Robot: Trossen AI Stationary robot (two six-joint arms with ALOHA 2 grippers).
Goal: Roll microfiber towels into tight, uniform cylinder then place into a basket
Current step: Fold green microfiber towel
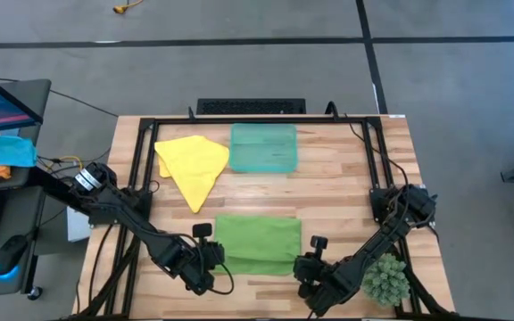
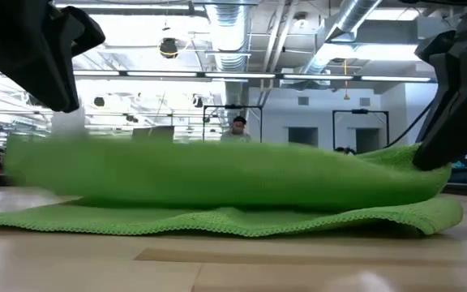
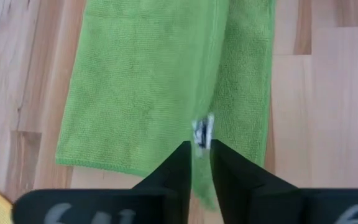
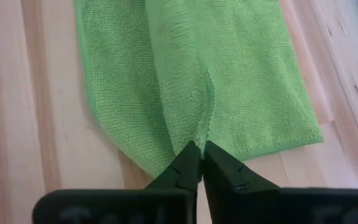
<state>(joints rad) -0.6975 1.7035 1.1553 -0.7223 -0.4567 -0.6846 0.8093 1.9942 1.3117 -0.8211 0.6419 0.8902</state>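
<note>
The green towel (image 1: 259, 242) lies on the tabletop (image 1: 328, 192) between the two pincers, its long axis running from one to the other, with a raised fold along the edge nearest them.

The left pincer (image 1: 211, 257) sits at one short end. Its wrist view shows the fingers narrowly parted, with the fold's edge and a small white tag (image 3: 202, 130) seen through the slot between them, the left pincer (image 3: 200, 160) hovering above the cloth. The right pincer (image 1: 309, 266) sits at the opposite short end. Its wrist view shows the tips of the right pincer (image 4: 200, 157) nearly together, pinching the fold ridge of the green towel (image 4: 229, 74).

The high view shows the yellow towel (image 1: 193, 163) lying crumpled beyond the left pincer, and the teal basket (image 1: 263, 147) beside it, well apart from both pincers. A small spiky green plant (image 1: 385, 278) stands beside the right arm.

The low view alone shows the fold bulging over a flat bottom layer of the green towel (image 2: 217, 182). There the arms are cut off at the top corners, and a person (image 2: 238, 126) shows far behind.
</note>
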